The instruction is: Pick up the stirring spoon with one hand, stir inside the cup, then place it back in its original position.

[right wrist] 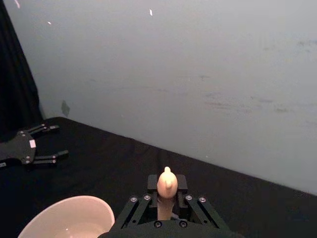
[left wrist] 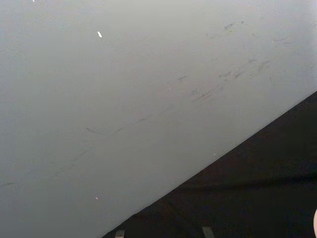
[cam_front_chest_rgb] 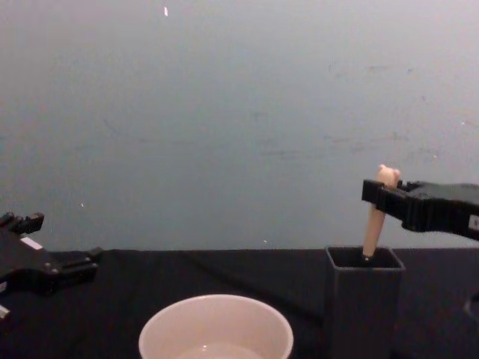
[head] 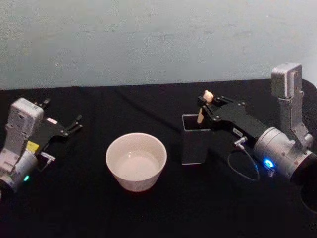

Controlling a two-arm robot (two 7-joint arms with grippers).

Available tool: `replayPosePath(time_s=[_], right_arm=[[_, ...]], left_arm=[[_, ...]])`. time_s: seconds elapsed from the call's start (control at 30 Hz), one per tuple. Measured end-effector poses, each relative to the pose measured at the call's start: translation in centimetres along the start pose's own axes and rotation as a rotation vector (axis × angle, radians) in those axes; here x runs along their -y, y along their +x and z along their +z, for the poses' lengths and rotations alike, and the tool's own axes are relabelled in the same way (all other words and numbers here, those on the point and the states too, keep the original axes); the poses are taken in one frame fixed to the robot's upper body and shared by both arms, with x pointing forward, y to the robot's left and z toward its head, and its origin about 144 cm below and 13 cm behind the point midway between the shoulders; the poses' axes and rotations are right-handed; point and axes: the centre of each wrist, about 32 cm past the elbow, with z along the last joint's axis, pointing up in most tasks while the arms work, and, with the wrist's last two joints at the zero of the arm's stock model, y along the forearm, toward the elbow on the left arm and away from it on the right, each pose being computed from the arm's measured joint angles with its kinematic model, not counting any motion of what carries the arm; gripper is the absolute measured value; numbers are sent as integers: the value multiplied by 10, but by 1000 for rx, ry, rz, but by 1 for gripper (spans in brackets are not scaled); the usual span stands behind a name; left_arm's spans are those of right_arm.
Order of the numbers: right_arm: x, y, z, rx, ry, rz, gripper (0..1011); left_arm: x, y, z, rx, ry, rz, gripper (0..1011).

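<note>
The slim cream stirring spoon [head: 201, 112], topped by a small animal-head knob, stands nearly upright with its lower end inside the tall dark grey square holder box [head: 194, 146]. The black right end effector [head: 207, 106] pinches the stick just under the knob. That high grip probably leaves the shaft free to clear the box walls on a straight lift. The wide, round, pale cream cup [head: 133, 182] sits near the box on the black worktop [head: 74, 198], a short carry away. The left end effector [head: 78, 124] rests well apart, fingers spread, idle.
</note>
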Motion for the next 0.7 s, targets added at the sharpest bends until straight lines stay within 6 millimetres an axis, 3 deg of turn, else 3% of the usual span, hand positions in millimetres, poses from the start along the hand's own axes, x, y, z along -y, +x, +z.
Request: replayPosePath(time_s=[0.7], right_arm=[[0, -5, -18, -43, -38, -50, 211]], left_arm=[[0, 0, 0, 0, 0, 0, 1001]])
